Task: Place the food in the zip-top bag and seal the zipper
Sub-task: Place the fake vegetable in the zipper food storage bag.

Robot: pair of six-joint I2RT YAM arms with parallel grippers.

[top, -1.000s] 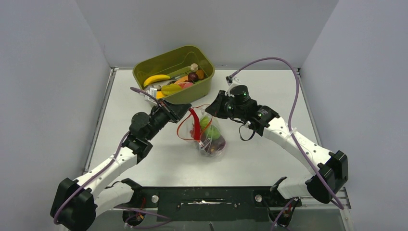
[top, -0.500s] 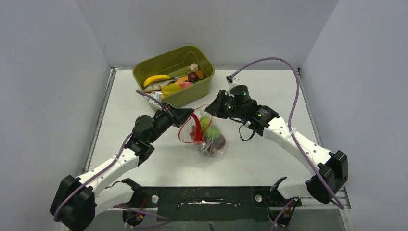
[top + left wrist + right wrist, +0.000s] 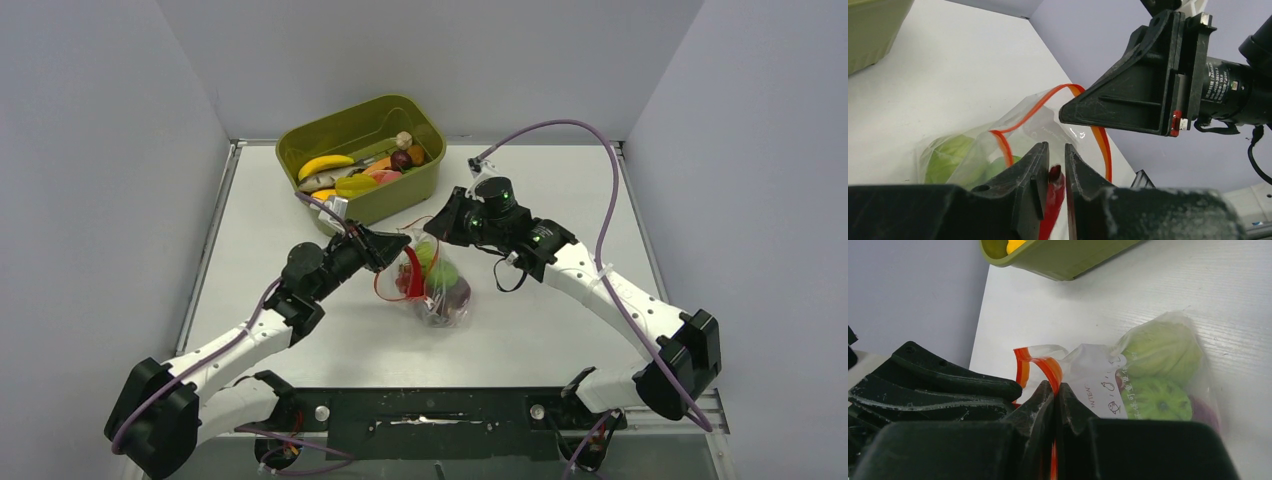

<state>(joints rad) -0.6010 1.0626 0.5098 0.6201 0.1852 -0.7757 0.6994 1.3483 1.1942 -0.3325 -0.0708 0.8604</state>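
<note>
Judging the zip-top bag (image 3: 1090, 365) by its look, we take it for thin, limp, slippery film that buckles wherever it is pushed, weighted only lightly by the toy food (image 3: 1158, 400) inside. The one firm place to take hold is the zipper (image 3: 1048, 367), the red-orange strip along its rim. The best hold is probably near its two ends, so that the open loop can be drawn straight. The bag lies mid-table, just on the near side of the olive tub (image 3: 405, 192), between the two arms. The right gripper (image 3: 1054, 385) is pressed together on the strip. The left gripper (image 3: 1055, 147) has its jaws a sliver apart with a red chili pepper between them; whether they pinch it we cannot tell. We count one bag, one zipper, one tub and at least four pieces showing in the bag: two green, one purple, the rest red. The tub holds a yellow banana (image 3: 325, 165) and more, heaped too closely to count.
</note>
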